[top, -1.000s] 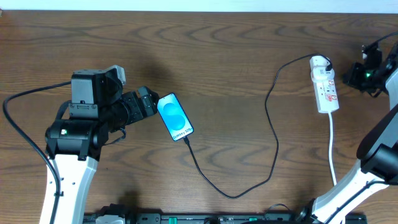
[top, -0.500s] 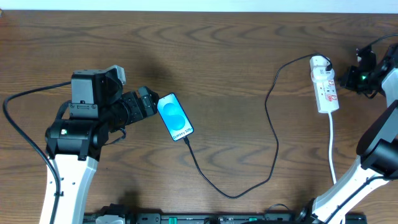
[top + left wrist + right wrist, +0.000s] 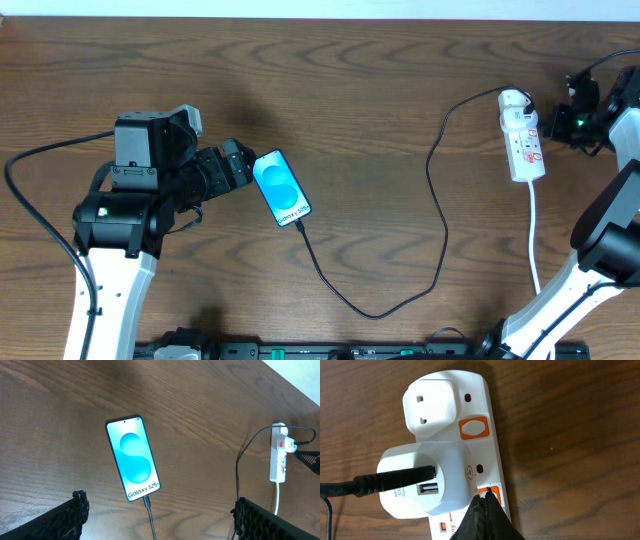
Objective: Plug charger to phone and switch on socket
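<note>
We have the wooden table (image 3: 350, 80) under both arms. The socket (image 3: 492, 445) lies right beneath the right gripper (image 3: 488, 497), jaws pressed together, tip at an orange switch (image 3: 481, 492). The phone (image 3: 132, 457) rests just ahead of the left gripper (image 3: 159, 515), whose jaws are spread wide and hold nothing. The charger's cable sits plugged into the phone's near end.
</note>
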Motion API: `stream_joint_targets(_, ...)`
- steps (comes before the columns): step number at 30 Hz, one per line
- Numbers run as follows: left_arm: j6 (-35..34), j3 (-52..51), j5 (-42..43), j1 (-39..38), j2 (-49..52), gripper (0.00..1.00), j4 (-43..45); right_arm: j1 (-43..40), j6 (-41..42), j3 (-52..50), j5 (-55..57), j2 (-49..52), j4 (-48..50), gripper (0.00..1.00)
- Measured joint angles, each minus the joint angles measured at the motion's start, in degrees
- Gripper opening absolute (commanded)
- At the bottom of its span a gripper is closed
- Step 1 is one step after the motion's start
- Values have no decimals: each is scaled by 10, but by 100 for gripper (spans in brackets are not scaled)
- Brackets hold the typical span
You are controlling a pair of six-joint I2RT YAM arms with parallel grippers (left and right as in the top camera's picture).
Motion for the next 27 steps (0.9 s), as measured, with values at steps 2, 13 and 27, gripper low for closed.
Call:
stream_joint_targets(2, 0, 0, 0, 0, 0, 94, 0, 0, 0, 0, 0, 0, 0, 1)
stream_joint_targets(13, 0, 0, 0, 0, 0, 94, 0, 2, -2, 0, 0, 20, 5, 1)
stream_joint_targets(27, 0, 0, 0, 0, 0, 94, 0, 2, -2, 0, 0, 22, 12, 1)
